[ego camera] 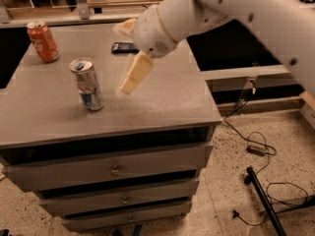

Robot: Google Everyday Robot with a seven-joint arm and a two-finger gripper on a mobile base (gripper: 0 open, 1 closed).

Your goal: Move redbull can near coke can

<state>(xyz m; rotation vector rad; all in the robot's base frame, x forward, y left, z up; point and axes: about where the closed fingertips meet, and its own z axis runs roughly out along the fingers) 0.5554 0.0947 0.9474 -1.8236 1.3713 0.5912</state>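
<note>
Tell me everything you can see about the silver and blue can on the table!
The redbull can is slim and tall, shiny silver metal with blue patches lower down. It stands upright on the grey table, toward its front left, touching nothing else. The gripper hangs just to its right in the picture, apart from it. The coke can sits farther back.

Grey drawer cabinet [162, 102] front and centre, a dark flat device [124, 47] lying toward its back beside the gripper [123, 58], black cables [256, 149] trailing across the speckled floor [231, 191].
</note>
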